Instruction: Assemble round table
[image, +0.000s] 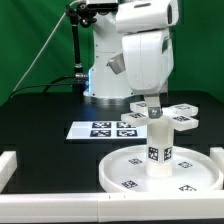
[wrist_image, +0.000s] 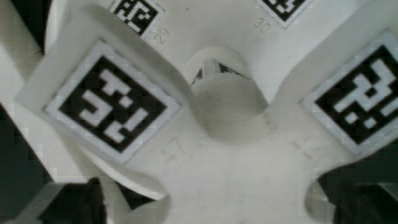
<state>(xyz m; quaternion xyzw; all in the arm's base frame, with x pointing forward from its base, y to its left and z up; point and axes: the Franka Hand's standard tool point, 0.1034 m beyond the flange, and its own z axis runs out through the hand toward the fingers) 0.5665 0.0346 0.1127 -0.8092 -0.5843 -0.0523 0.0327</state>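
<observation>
Taken from the exterior view's left to its right.

- At the left edge of the surface (image: 40, 110): white border rail (image: 8, 165), clear of the work.
- Toward the middle of the surface: marker board (image: 105, 128), lying flat, well apart from the kit.
- Near the front edge, toward the front right corner: round disc (image: 115, 170), lying flat with the rim up.
- On the middle of the disc: cylinder leg (image: 158, 145), upright, long axis vertical, lower end touching the disc.
- At the upper end of the leg: cross-shaped foot piece (image: 178, 118), arms level, hub directly over the leg. Cannot be told whether seated or only resting.
- Directly above the foot piece: claw (image: 152, 106), pointing straight down.

Governing relation: claw, hub and leg share one vertical line, so the coming move probably runs along or about the leg's long axis, with no sideways offset to correct.

Wrist view: foot piece (wrist_image: 107, 100) fills the picture, two tagged arms spreading from a rounded hub. Dark fingertips (wrist_image: 71, 205) stand to either side of the hub. They are open, merely apart around it, not clamped.

Caution: judged likely that a tilted hub would bind on the leg. Keep the axis plumb.
</observation>
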